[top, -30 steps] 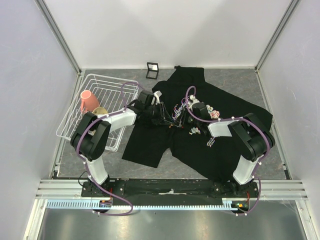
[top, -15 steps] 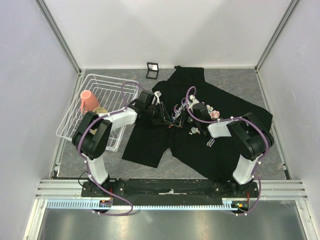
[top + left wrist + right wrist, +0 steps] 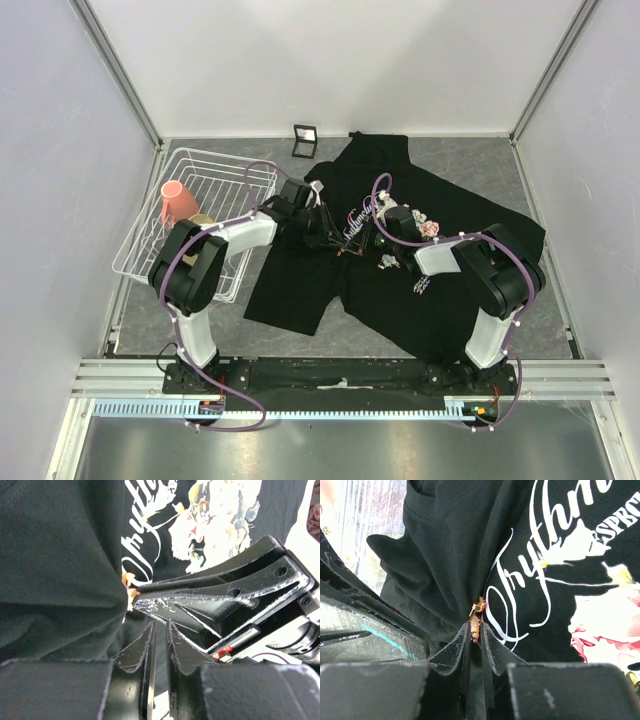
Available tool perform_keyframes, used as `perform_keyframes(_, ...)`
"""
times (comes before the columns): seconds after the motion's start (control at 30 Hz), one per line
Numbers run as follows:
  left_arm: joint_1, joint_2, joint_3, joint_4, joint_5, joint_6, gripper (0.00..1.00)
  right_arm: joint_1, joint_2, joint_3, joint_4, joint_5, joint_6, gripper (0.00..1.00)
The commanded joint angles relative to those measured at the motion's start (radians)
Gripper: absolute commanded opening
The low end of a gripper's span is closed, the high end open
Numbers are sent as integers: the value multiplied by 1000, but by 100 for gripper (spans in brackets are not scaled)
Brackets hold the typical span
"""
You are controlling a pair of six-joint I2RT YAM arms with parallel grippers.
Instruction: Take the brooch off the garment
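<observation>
Presently, right gripper (image 3: 476, 632) pinches the brooch (image 3: 476, 612) at frame centre, its long axis running up-frame from the tips; left gripper (image 3: 160, 625), jaws nearly together, grip on garment (image 3: 445, 555) unclear.

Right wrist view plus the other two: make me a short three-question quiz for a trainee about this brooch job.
1. True or false: the garment is folded into a neat square.
2. What sits between the right gripper jaws? A, a sleeve hem; B, the brooch; C, nothing.
3. Which printed feature is the brooch right beside?
Key: 1 false, it lies spread out and rumpled. 2 B. 3 the white cursive lettering.
</observation>
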Motion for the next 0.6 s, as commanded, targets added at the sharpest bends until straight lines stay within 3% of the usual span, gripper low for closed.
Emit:
perform_keyframes(0.0,-3,43,84,-40,-37,32,16,1,10,0,51,-15,-1,13)
perform_keyframes(0.23,-4,89,127,-78,-99,21,11,1,9,-4,57,-20,-3,0)
perform_keyframes(0.57,-12,117,145,-98,-120,12,4,1,1,-9,59,-21,-1,0)
